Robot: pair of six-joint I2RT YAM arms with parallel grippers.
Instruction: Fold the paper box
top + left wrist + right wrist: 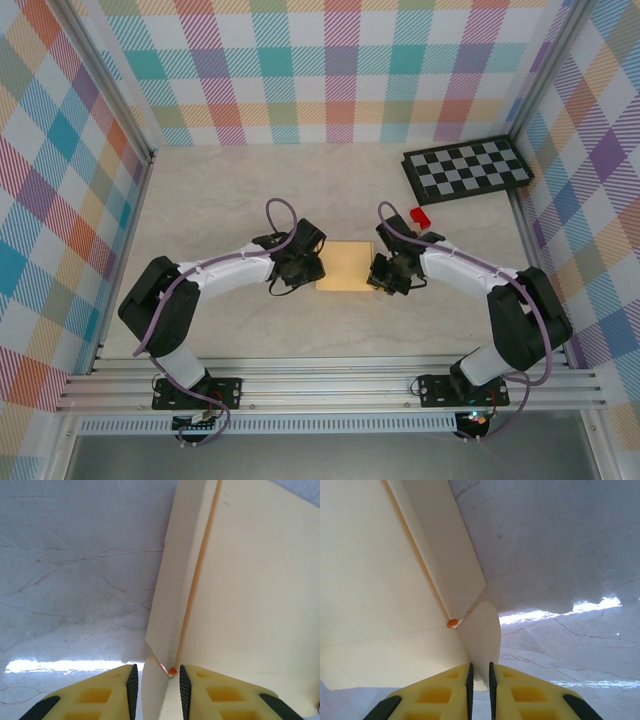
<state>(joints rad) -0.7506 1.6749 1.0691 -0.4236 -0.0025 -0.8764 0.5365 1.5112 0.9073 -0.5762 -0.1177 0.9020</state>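
Observation:
The paper box is a tan-yellow cardboard piece lying on the table between the two arms. My left gripper is at its left edge. In the left wrist view the left gripper stands open, with a rounded tab of the paper box loose between its pads. A folded side flap stands up along the crease. My right gripper is at the box's right edge. In the right wrist view the right gripper is closing its pads on a rounded tab of the paper box.
A black-and-grey checkerboard lies at the back right, with a small red block in front of it. Plaid walls enclose the marbled table on three sides. An aluminium rail runs along the near edge.

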